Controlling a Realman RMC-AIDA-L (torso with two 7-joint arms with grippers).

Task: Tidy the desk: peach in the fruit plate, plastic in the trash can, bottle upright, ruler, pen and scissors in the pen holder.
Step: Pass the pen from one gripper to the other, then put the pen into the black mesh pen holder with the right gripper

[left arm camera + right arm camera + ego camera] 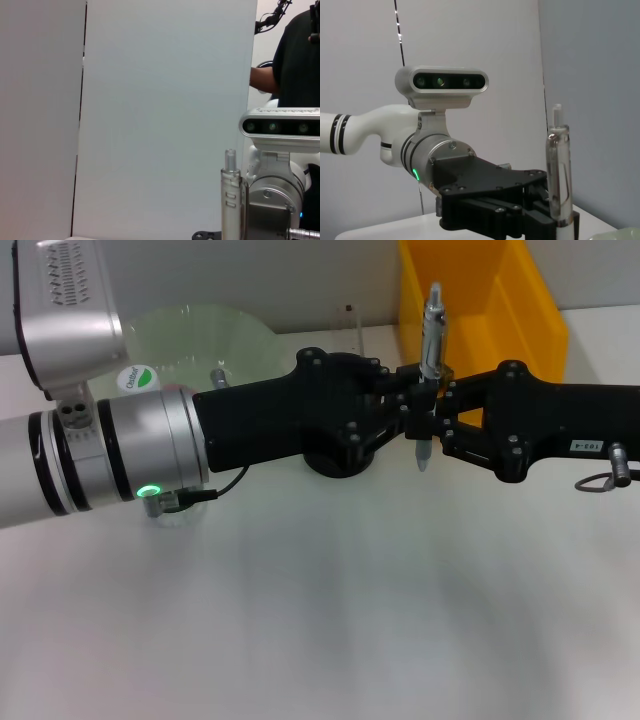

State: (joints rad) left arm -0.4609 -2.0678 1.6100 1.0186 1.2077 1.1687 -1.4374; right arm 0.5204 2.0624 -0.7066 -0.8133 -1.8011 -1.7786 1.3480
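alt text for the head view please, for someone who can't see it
Two black grippers meet over a white desk, the left gripper and right gripper both at an upright pen held between them, tip down. Behind them stand a green fruit plate, a yellow bin and a dark round pen holder under the left arm.

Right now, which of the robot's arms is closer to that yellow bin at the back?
Right. The right gripper sits just in front of the yellow bin, meeting the pen. The left gripper reaches in from farther left.
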